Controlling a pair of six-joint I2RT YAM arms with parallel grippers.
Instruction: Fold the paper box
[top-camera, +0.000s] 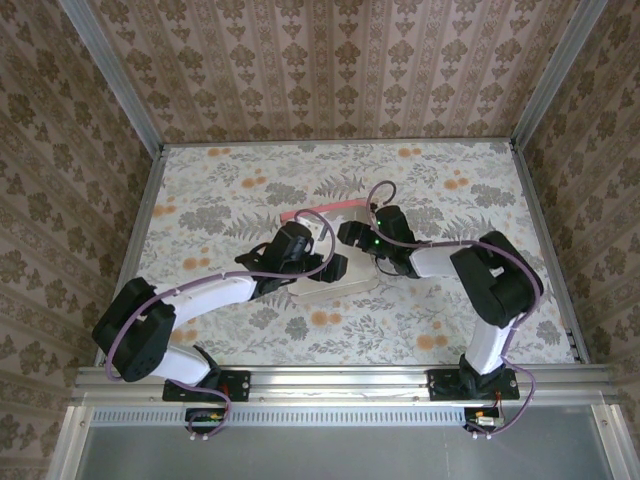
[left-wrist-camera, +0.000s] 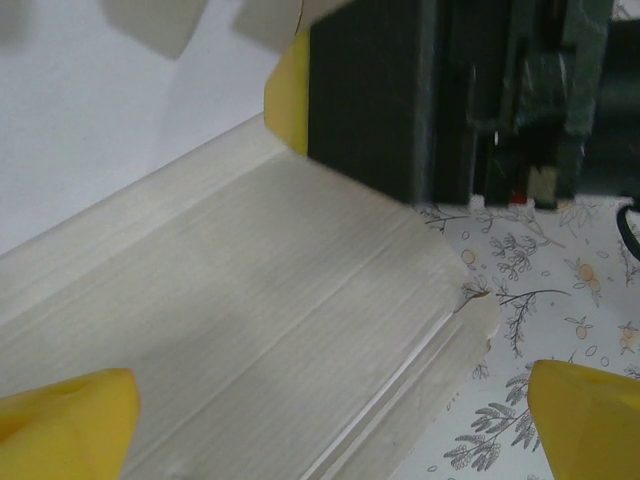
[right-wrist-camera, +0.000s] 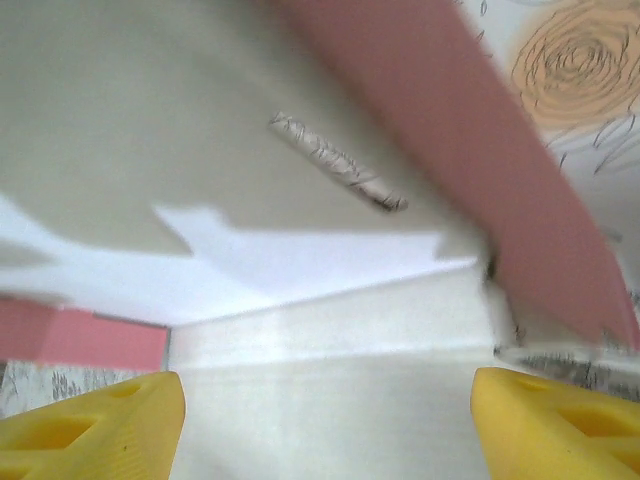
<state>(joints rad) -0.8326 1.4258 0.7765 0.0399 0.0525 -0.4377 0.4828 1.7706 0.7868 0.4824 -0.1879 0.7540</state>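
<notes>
The fingertips (left-wrist-camera: 70, 420) of the left gripper (left-wrist-camera: 325, 425) are held wide apart and nothing is clamped between them. The pale inner side of the paper box (left-wrist-camera: 260, 300) is seen straight ahead of and below them, its creases running across the gap. The right gripper (right-wrist-camera: 325, 425) is likewise spread, with a pale panel lying between its fingers and no grip visible; whether the card is touched cannot be told. A pink flap (right-wrist-camera: 480, 150) is raised just beyond it, to its right. From above, the box is found at the middle of the table (top-camera: 470, 330), its long axis set across, left to right, with both grippers over it from either side. The coming fold is judged to turn on that raised flap, which is nearer the right arm.
</notes>
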